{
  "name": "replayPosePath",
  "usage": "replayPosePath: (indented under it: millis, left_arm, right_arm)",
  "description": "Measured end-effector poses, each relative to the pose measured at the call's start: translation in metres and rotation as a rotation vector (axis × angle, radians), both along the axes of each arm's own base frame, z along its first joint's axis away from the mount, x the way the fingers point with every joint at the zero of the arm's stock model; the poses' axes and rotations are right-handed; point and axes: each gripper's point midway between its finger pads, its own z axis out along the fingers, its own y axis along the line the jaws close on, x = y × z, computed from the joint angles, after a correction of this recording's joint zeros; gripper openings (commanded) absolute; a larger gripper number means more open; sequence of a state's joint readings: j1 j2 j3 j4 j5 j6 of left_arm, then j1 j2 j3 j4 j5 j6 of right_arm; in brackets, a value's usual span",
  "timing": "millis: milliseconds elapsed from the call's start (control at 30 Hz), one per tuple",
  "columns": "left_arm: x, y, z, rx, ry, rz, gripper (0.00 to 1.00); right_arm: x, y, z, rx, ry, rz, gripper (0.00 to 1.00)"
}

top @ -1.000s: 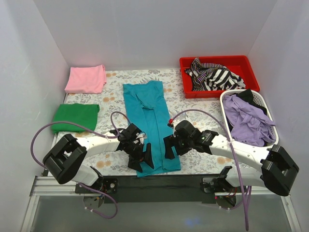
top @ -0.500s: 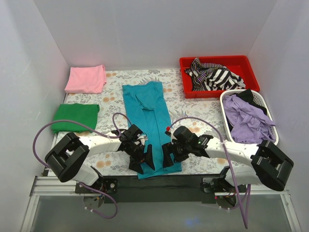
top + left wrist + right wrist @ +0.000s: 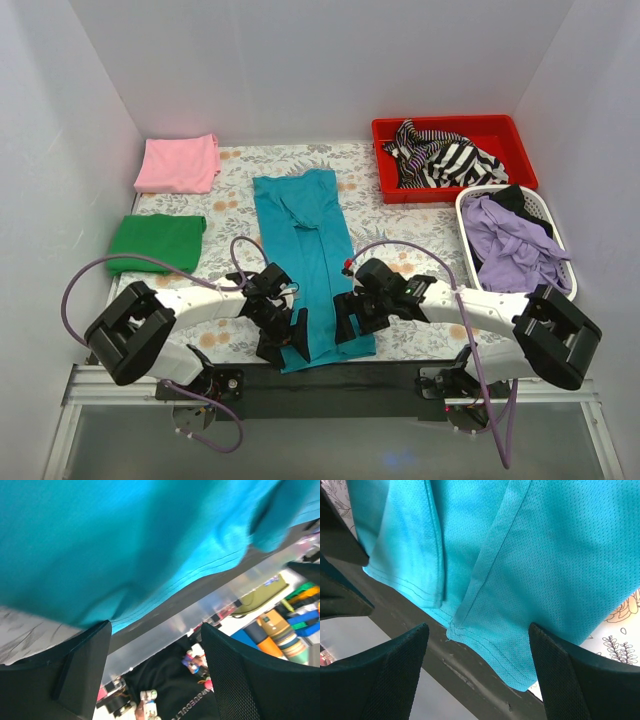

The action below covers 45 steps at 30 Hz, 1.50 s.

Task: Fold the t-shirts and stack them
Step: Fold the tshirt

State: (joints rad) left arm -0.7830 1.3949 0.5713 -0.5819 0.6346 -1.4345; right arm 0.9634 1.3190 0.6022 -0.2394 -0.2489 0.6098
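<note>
The teal t-shirt (image 3: 305,240) lies as a long, narrow, lengthwise-folded strip on the patterned table, its hem at the near edge. My left gripper (image 3: 281,340) is open at the hem's near left corner. In the left wrist view the teal cloth (image 3: 125,545) fills the top, with the open gripper (image 3: 155,665) just past the hem. My right gripper (image 3: 349,318) is open at the hem's right side. In the right wrist view the hem (image 3: 520,580) lies between its spread fingers (image 3: 375,680). A folded pink t-shirt (image 3: 180,163) and a folded green t-shirt (image 3: 158,240) lie at the left.
A red bin (image 3: 520,130) with striped cloth stands at the back right. A white basket (image 3: 470,205) with purple cloth stands at the right. The table's black front edge (image 3: 400,372) runs just under the hem.
Both grippers have moved closer to the teal shirt's near hem: the left slightly down and left, the right toward the near edge and lower. The hem has shifted a little to the left.
</note>
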Motion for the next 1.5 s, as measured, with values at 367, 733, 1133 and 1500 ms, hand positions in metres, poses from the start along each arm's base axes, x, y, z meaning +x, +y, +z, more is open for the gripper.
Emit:
replayPosePath:
  millis: [367,733,1133,1500]
  left_arm:
    - [-0.009,0.029,-0.003,0.103,-0.040,-0.038,0.72]
    - [0.064,-0.036,0.046,-0.089,-0.287,0.037,0.72]
    - [0.057,-0.024,-0.003,0.084,-0.174,0.075,0.71]
    - [0.041,0.011,-0.006,0.245,-0.179,0.033,0.71]
  right_arm:
    - [0.001,0.001,0.000,-0.014,0.014,-0.006,0.87]
    - [0.001,0.002,0.000,-0.017,0.017,-0.005,0.87]
    - [0.001,0.002,0.000,-0.019,0.014,0.001,0.88]
    - [0.002,0.004,0.000,-0.016,0.016,0.004,0.87]
